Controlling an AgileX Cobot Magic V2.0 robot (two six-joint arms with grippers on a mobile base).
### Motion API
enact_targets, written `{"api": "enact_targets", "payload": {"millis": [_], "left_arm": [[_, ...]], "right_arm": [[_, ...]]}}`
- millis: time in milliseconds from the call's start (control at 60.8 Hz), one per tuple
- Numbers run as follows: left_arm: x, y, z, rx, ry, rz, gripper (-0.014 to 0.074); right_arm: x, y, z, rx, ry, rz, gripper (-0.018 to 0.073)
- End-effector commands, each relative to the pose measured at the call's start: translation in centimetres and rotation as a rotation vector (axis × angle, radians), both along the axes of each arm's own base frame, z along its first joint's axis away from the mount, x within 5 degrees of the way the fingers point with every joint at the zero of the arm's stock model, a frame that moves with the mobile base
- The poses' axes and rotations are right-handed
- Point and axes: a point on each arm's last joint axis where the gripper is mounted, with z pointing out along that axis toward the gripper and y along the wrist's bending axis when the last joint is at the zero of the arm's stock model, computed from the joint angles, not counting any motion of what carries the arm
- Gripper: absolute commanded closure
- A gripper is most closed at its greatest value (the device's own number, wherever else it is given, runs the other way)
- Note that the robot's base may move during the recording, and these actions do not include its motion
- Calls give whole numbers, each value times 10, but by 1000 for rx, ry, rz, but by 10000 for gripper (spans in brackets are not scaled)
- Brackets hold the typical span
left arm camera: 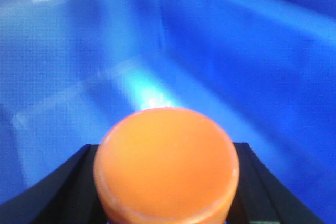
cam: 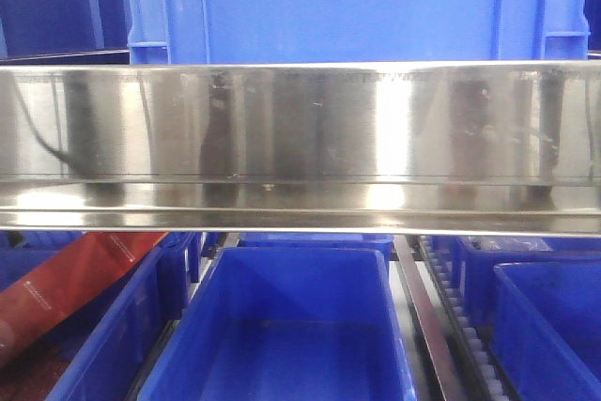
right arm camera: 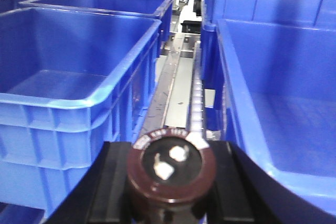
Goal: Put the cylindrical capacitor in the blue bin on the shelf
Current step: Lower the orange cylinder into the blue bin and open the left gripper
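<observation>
The cylindrical capacitor (right arm camera: 171, 169) is dark brown with two pale terminals on its end face. My right gripper (right arm camera: 172, 148) is shut on it, black fingers (right arm camera: 113, 177) on both sides. It hangs over the shelf's roller track (right arm camera: 197, 98), between two blue bins (right arm camera: 79, 77) (right arm camera: 283, 93). My left gripper (left arm camera: 165, 148) is shut on an orange round-ended cylinder (left arm camera: 166, 166), held inside a blue bin (left arm camera: 236, 61). The shelf's shiny steel front rail (cam: 300, 138) crosses the front view, where neither gripper shows.
A large blue crate (cam: 357, 7) stands on the level above the rail. Below it sit a middle blue bin (cam: 291, 326), another bin to the right (cam: 549, 326), and a left bin holding a red packet (cam: 75, 279). A roller track (cam: 451, 316) runs between the bins.
</observation>
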Motion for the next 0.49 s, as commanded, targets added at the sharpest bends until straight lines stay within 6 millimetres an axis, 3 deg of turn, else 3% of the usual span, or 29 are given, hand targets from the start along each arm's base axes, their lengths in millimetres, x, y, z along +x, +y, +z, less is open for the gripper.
{"api": "enact_targets", "payload": {"millis": [0, 164, 263, 477], "left_arm": [[2, -5, 2, -25, -25, -7, 510], [4, -7, -2, -19, -16, -7, 132], [3, -6, 0, -18, -14, -7, -23], [-13, 8, 21, -25, -19, -7, -1]], "right_arm": [[0, 0, 3, 4, -22, 1, 712], [0, 0, 2, 3, -20, 2, 712], [0, 0, 2, 3, -18, 2, 712], [0, 0, 2, 3, -18, 2, 712]]}}
